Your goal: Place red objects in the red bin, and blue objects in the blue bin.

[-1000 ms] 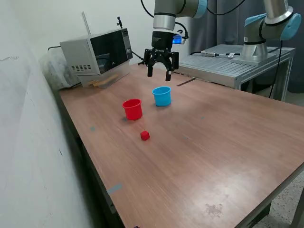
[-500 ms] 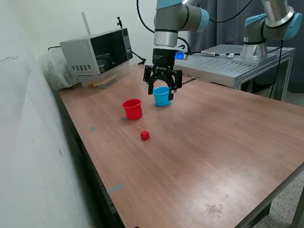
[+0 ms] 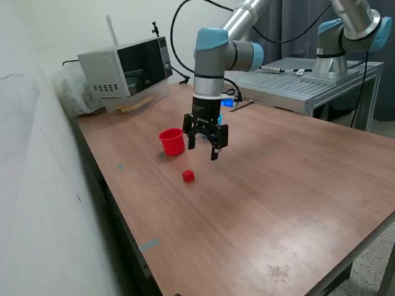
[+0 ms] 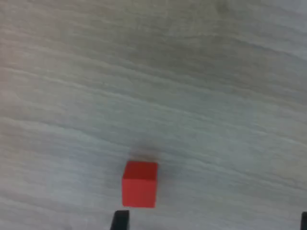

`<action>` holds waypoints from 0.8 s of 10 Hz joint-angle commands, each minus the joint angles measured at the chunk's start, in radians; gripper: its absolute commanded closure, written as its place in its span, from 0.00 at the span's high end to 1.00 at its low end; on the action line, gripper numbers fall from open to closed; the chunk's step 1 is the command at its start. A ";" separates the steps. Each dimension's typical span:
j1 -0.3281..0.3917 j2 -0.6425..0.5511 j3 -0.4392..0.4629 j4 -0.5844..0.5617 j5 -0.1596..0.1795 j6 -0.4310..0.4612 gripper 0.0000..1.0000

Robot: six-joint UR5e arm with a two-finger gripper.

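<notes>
One small red cube [image 3: 188, 176] lies on the wooden table [image 3: 278, 197], nearer the front than the red bin [image 3: 172, 141], a small red cup standing upright. My gripper [image 3: 203, 151] hangs open and empty a hand's width above the table, beside the red bin and a little behind the cube. The blue bin is almost wholly hidden behind my arm. Some blue objects are in view. In the wrist view the red cube [image 4: 140, 184] sits close to one dark fingertip [image 4: 120, 221], apart from it and not between the fingers.
A grey microwave [image 3: 126, 71] stands at the table's back, toward the exterior view's left. A second robot arm [image 3: 345, 37] is mounted on a grey metal platform [image 3: 296, 80] behind the table. A wall runs along the exterior view's left.
My gripper has travelled from behind the blue bin, over it, down toward the front, and now hangs low beside the red bin, near the red cube. It stayed open.
</notes>
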 commanded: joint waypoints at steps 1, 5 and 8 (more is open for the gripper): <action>-0.007 0.081 -0.061 -0.012 -0.014 0.032 1.00; -0.036 0.116 -0.093 -0.023 -0.024 0.053 1.00; -0.056 0.122 -0.101 -0.031 -0.024 0.053 1.00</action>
